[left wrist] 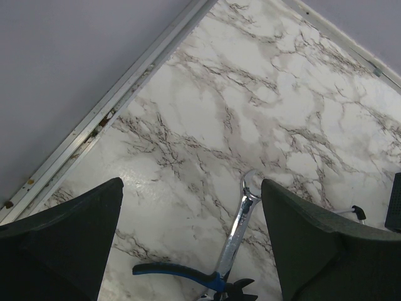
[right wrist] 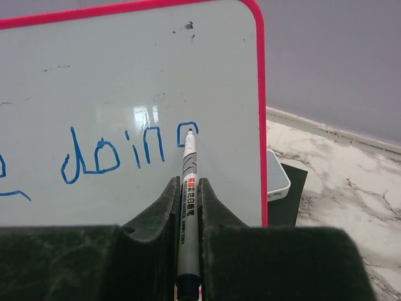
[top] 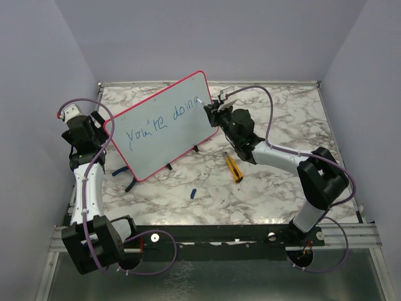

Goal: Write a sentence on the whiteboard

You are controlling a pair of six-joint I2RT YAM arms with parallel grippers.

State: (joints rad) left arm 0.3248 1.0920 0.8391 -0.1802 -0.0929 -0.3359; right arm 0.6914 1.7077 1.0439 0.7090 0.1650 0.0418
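The whiteboard (top: 164,128), pale with a red-pink frame, stands tilted on small black feet at the table's middle left. Blue words (top: 161,122) read "you're doin" plus the top of one more letter. My right gripper (top: 209,111) is shut on a white marker (right wrist: 188,200). Its tip touches the board at the last letter (right wrist: 188,130), near the board's right edge (right wrist: 260,113). My left gripper (top: 100,128) is behind the board's left end; its fingers (left wrist: 62,244) stand wide apart and hold nothing.
A yellow utility knife (top: 234,167) and a small blue cap (top: 193,192) lie on the marble in front of the board. Blue-handled pliers (left wrist: 182,273) and a chrome wrench (left wrist: 238,222) lie under the left gripper. A grey block on a black tray (right wrist: 279,179) sits behind the board's right edge.
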